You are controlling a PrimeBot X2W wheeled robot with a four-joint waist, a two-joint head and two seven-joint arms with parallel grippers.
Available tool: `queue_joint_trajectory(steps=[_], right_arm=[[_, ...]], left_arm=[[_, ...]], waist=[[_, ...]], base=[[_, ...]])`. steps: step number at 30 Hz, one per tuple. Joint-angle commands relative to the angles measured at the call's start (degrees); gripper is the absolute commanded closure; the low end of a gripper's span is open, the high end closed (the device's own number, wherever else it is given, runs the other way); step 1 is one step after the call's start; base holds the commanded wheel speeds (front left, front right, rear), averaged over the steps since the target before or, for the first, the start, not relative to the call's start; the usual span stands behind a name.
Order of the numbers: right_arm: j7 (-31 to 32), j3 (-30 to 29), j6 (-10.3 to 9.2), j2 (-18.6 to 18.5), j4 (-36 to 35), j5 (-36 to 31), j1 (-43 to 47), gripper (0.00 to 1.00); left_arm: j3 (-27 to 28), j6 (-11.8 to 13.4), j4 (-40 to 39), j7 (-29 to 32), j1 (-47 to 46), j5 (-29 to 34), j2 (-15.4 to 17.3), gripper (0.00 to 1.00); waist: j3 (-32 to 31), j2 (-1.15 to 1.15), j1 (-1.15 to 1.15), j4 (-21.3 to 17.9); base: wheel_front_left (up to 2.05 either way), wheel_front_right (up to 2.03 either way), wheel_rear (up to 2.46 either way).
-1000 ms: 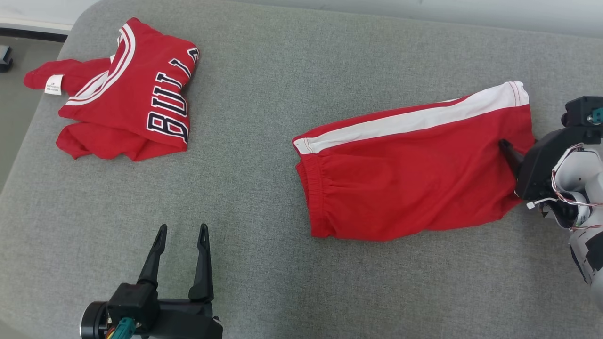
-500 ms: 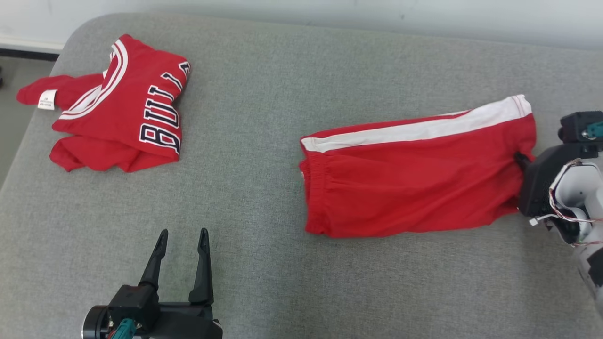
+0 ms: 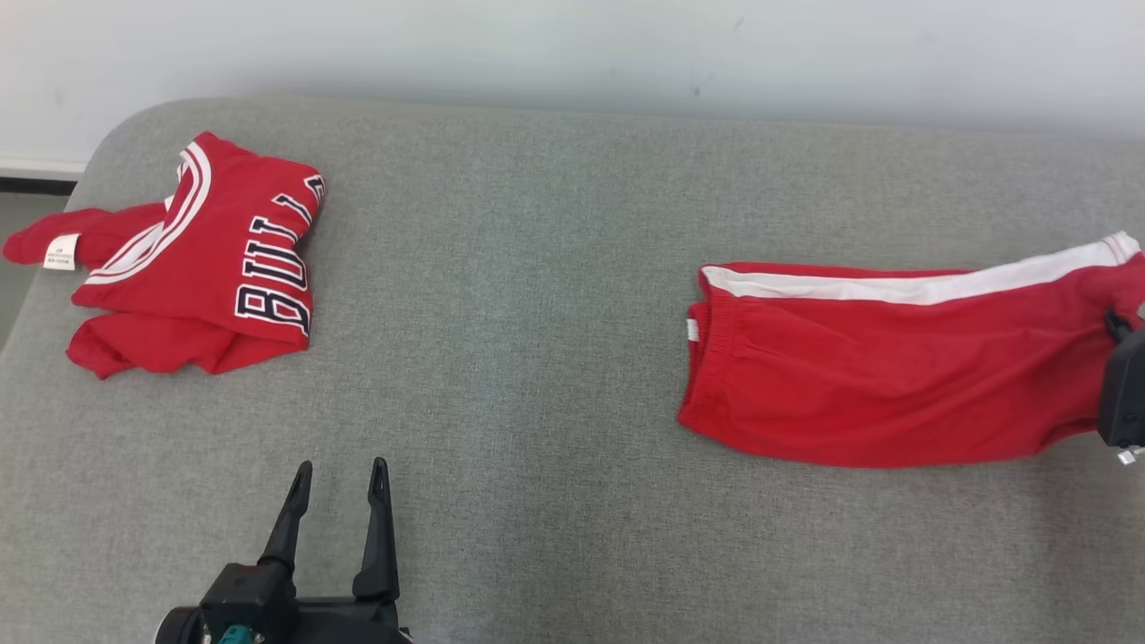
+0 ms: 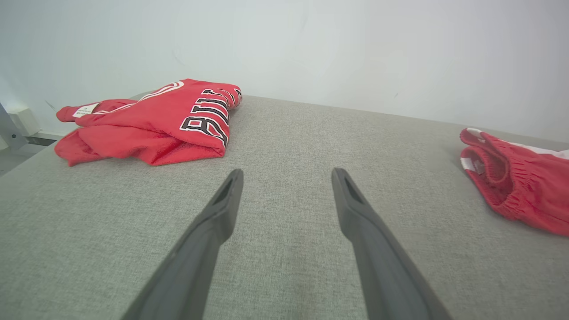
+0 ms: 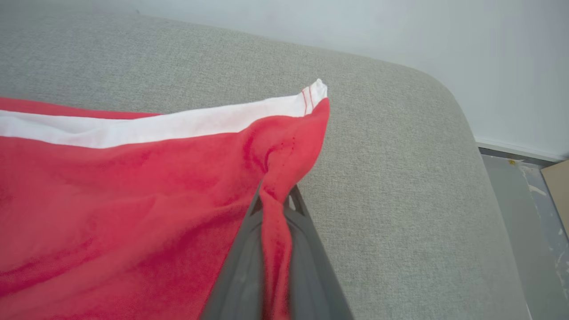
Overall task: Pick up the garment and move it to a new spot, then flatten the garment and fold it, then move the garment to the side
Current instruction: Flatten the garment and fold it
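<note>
Fingers [image 5: 311,266] of your right gripper [image 5: 273,198] are pinching a fold of red cloth, pressed together with only the fabric in the gap. They are gripping the hem end of a pair of red shorts [image 3: 877,385], just below the corner where the white side stripe [image 3: 912,288] is ending. In the head view this gripper is sitting at the far right edge, its dark body partly cut off, with the cloth bunching toward it.

The shorts are lying stretched sideways across the right half of a grey padded cushion [image 3: 537,313]. Their elastic waistband [image 3: 711,358] is pointing toward the middle of the cushion. In the left wrist view it is resting on the grey fabric with its opening gaping slightly. You cannot tell from these views whether the hem end is lifting clear of the cushion.

Your left gripper [image 3: 342,465] is hovering low at the near left, well apart from the shorts. Its two fingers are standing wide apart, holding nothing, pointing away from you over bare cushion.

A crumpled red jersey [image 3: 206,268] with dark, white-edged lettering is lying at the far left corner, a small white label [image 3: 61,252] showing at its left end. A pale wall [image 3: 537,45] is running behind the cushion.
</note>
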Motion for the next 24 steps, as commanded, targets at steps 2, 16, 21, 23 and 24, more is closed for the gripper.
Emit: queue_joint_trajectory(steps=[2,16,21,23,24], right_arm=[[0.9,-1.6,-0.14,-0.6,-1.8,-1.9,1.7,1.00],[10.0,-2.0,-0.14,6.5,-20.6,-7.1,6.7,1.00],[11.8,0.5,-0.14,10.3,-21.0,-5.9,5.5,1.00],[12.0,1.9,-0.14,11.5,-20.2,-5.7,5.0,1.00],[12.0,2.7,-0.14,11.9,-19.7,-5.6,4.7,1.00]], left_arm=[[0.2,-0.1,0.1,-0.2,0.6,0.3,-0.2,0.00],[-0.5,-0.4,0.7,-0.2,1.3,-0.4,-0.5,0.00],[-1.2,-0.5,0.6,-0.2,1.0,-0.9,-0.5,0.00],[-1.5,-0.5,0.5,-0.2,0.9,-1.2,-0.5,0.00],[-1.7,-0.4,0.4,-0.2,0.9,-1.4,-0.5,0.00]], waist=[[-0.7,0.00,0.00,-0.6],[-2.7,0.00,0.00,0.0],[-2.9,0.00,0.00,1.9],[-3.0,0.00,0.00,2.5],[-3.0,0.00,0.00,2.9]], base=[[0.00,0.00,0.00],[0.00,0.00,0.00],[0.00,0.00,0.00],[0.00,0.00,0.00],[0.00,0.00,0.00]])
